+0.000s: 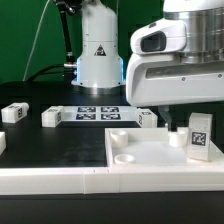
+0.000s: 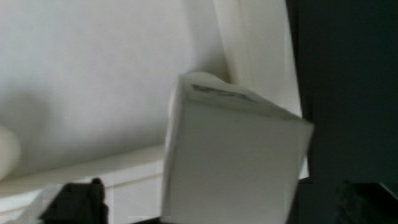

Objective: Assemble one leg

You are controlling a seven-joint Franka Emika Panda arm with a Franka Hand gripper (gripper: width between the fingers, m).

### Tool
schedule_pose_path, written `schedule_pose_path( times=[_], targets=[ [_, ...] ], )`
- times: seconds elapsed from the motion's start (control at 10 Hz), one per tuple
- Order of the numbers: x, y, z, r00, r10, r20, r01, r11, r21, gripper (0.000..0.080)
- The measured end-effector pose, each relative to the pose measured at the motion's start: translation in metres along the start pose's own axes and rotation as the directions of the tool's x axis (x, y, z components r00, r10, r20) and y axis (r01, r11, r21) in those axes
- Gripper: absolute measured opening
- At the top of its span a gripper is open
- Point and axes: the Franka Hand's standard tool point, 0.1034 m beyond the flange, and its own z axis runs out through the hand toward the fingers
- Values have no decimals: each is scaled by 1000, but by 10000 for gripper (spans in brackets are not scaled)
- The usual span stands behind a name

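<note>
We see the small white stubby plastic leg [image 1: 199, 133] upright on the large white square panel [image 1: 150, 152], at its three o'clock edge. The pincer [image 2: 210, 205] seems open, fingertips [image 2: 79, 200] straddling the leg [image 2: 231, 150], though contact is unclear.

Leg [image 1: 200, 134] upright on panel [image 1: 150, 152], gripper visible over it.

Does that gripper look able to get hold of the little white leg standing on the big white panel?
Probably yes. The leg stands upright on the panel with the gripper over it, and the wrist view shows it just ahead of the gripper, whose fingertips sit apart.
</note>
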Motion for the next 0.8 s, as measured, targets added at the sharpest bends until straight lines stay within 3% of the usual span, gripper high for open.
schedule_pose_path(
  times=[0.2, 0.3, 0.4, 0.8],
  targets=[
    [0, 0, 0, 1000, 0, 0, 0, 1000, 0, 416],
    [0, 0, 0, 1000, 0, -1, 0, 1000, 0, 416],
    [1, 1, -1, 1000, 1, -2, -1, 1000, 0, 290],
    [1, 2, -1, 997, 79, 5, -79, 997, 8, 290]
  ],
)
